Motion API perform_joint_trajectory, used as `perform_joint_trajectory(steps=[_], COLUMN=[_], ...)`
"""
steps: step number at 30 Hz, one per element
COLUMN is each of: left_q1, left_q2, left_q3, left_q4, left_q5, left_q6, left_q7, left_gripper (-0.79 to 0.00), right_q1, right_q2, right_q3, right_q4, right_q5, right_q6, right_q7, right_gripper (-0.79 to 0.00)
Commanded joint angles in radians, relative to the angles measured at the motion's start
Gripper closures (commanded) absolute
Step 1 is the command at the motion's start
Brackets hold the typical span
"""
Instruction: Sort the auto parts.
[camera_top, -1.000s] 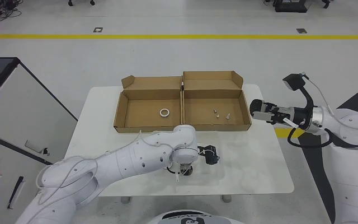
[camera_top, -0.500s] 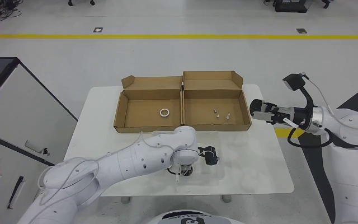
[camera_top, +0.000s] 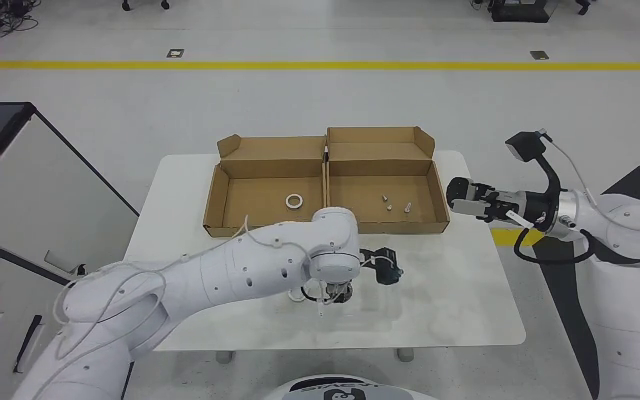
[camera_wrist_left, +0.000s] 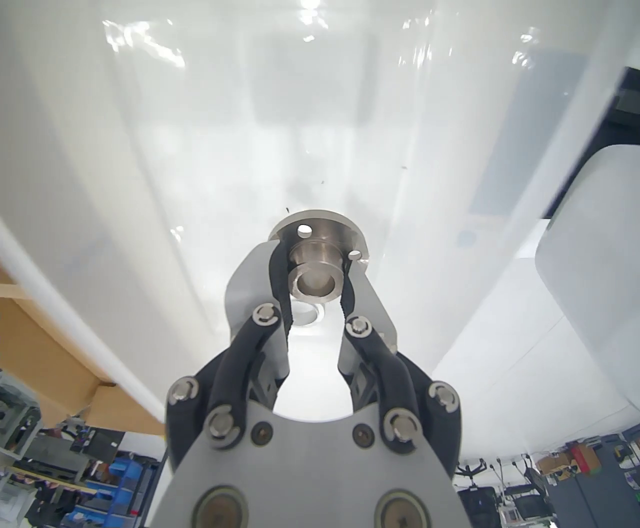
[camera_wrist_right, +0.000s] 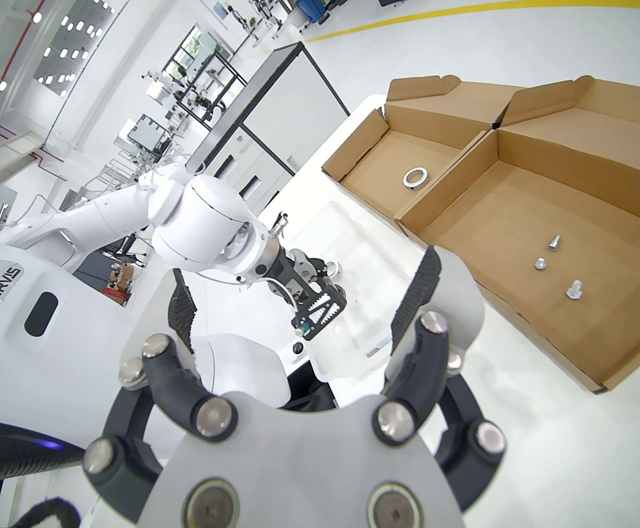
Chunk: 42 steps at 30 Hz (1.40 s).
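My left gripper (camera_wrist_left: 314, 274) is shut on a metal flanged bushing (camera_wrist_left: 320, 239), its fingers clamped on the hub, above the white table's front middle (camera_top: 386, 268). The right wrist view shows the left gripper (camera_wrist_right: 322, 295) over a clear plastic tray (camera_wrist_right: 350, 235). My right gripper (camera_top: 458, 196) hangs open and holds nothing, off the table's right edge beside the right cardboard box (camera_top: 437, 190). Three small bolts (camera_wrist_right: 552, 243) lie in that box. One metal ring (camera_top: 294, 201) lies in the left cardboard box (camera_top: 213, 195).
The two open boxes stand side by side at the back of the white table (camera_top: 460, 300), flaps raised at the far side. A grey cabinet (camera_top: 50, 210) stands to the table's left. The clear plastic tray lies partly in front of the right box.
The left gripper has risen slightly, with the bushing now held. The right arm has kept still.
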<state>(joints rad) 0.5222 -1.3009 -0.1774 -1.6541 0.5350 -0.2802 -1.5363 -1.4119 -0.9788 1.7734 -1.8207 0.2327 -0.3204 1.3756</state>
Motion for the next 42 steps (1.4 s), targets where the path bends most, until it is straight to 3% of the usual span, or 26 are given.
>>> perform_joint_trajectory(steps=[1, 9, 18, 21, 25, 30, 37, 42], left_q1=[-0.04, -0.143, -0.146, -0.123, -0.085, 0.028, 0.252, 0.411], left_q2=[0.014, 0.059, 0.059, 0.071, 0.12, 0.215, 0.347, 0.403], left_q3=[0.004, 0.007, 0.007, -0.025, -0.089, -0.23, -0.526, -0.718], left_q4=[-0.037, -0.139, -0.142, -0.123, -0.145, -0.171, -0.198, -0.218], left_q5=[-0.037, -0.131, -0.13, -0.14, -0.169, -0.212, -0.332, -0.456], left_q6=[0.015, 0.048, 0.042, 0.055, 0.065, 0.051, -0.124, -0.228], left_q7=[0.0, 0.0, 0.0, 0.068, 0.063, 0.128, 0.286, 0.437], left_gripper=[0.0, 0.0, 0.0, 0.0, 0.0, 0.0, 0.0, 0.0], right_q1=[0.0, 0.0, 0.0, 0.0, 0.0, 0.0, 0.0, 0.0], right_q2=[0.0, 0.0, 0.0, 0.0, 0.0, 0.0, 0.0, 0.0], right_q3=[0.0, 0.0, 0.0, 0.0, 0.0, 0.0, 0.0, 0.0], right_q4=[0.0, 0.0, 0.0, 0.0, 0.0, 0.0, 0.0, 0.0], right_q5=[0.0, 0.0, 0.0, 0.0, 0.0, 0.0, 0.0, 0.0], right_q6=[0.0, 0.0, 0.0, 0.0, 0.0, 0.0, 0.0, 0.0], right_q7=[0.0, 0.0, 0.0, 0.0, 0.0, 0.0, 0.0, 0.0], right_gripper=[-0.785, -0.785, -0.785, -0.785, -0.785, -0.785, -0.785, -0.785])
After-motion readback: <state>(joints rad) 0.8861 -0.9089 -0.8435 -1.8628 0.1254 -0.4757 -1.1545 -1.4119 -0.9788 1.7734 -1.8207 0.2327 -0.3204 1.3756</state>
